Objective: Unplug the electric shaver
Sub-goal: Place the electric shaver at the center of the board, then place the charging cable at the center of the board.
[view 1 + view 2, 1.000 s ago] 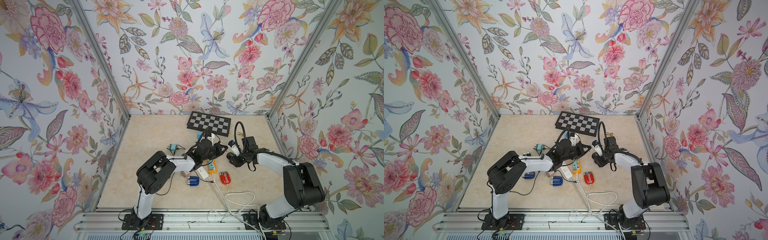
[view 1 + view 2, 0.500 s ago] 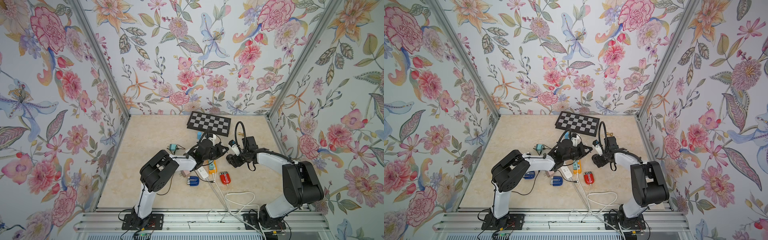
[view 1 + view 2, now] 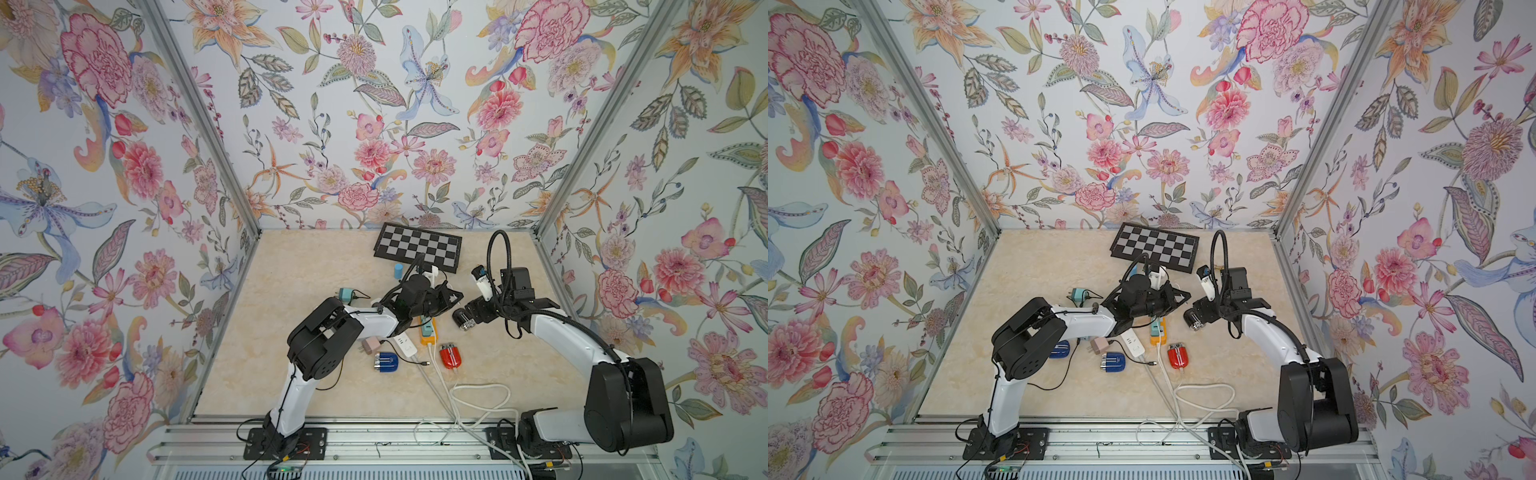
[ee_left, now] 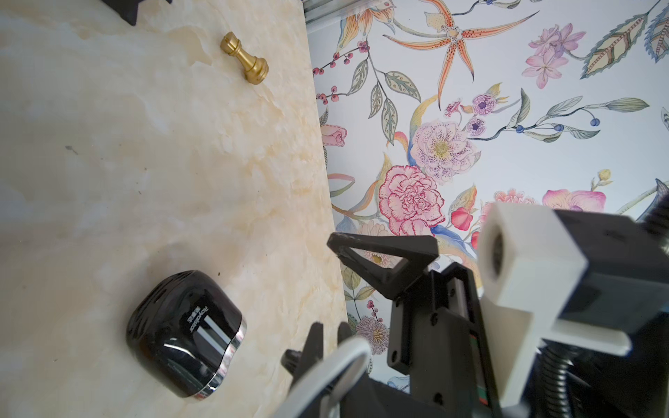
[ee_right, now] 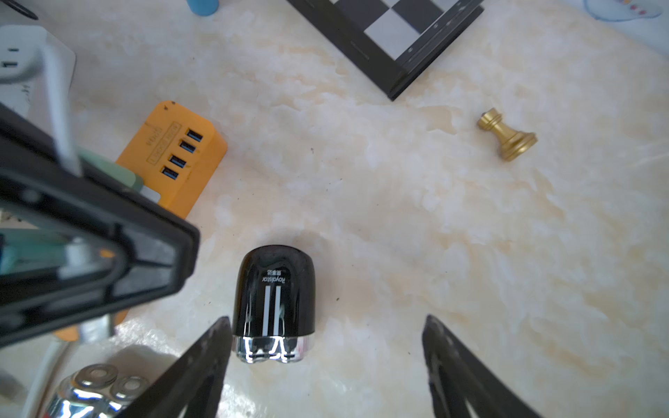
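Both wrist views: electric shaver (image 5: 273,300) flat on table (image 5: 398,235), loose below spread right gripper (image 5: 325,320) jaws. Top views: just a dark lump there. Clenched: left gripper (image 3: 453,297), white cable (image 4: 347,358) at tips.

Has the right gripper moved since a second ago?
Yes. Judged against the chessboard in a top view, the right gripper has lifted and shifted slightly rightward. The black shaver lies clear of its open jaws.

Both arms reach toward the middle, left claw (image 3: 451,297) pinched closed, right claw (image 5: 325,322) spread wide.
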Tool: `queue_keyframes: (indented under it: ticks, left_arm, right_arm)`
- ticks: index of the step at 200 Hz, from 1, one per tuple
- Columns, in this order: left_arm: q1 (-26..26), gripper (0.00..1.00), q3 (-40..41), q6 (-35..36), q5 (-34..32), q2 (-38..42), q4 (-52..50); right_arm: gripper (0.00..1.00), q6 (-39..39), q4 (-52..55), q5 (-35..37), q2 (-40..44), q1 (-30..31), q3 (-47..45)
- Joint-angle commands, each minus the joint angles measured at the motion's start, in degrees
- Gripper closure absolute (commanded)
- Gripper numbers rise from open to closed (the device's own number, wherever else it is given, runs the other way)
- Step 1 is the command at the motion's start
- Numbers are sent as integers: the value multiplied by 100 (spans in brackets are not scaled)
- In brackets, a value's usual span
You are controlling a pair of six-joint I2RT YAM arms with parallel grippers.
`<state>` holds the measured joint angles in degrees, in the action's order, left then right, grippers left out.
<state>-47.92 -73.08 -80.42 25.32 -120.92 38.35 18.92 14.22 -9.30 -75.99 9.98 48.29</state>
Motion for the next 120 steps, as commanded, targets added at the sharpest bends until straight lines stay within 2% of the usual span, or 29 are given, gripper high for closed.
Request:
queue_keyframes:
  ticks: [1,25,55,86,120]
  left_arm:
    - [48,94,-111,-78,128,-208,-329]
    - [47,86,-153,-97,181,-265,-562]
    - [50,57,-404,354,143,-200,-1409]
    - [28,34,-1077,1383,-162,-29,-2888]
    - [28,26,-1801,2135,-223,-62,-3852]
  right_arm:
    - [16,-169,46,167,273,-70,-149]
    - [17,-227,55,100,449,-110,-350]
    - [17,-359,46,67,496,-110,-452]
    - [17,-568,35,42,585,-136,-441]
    - [17,-925,37,-50,768,-178,-334]
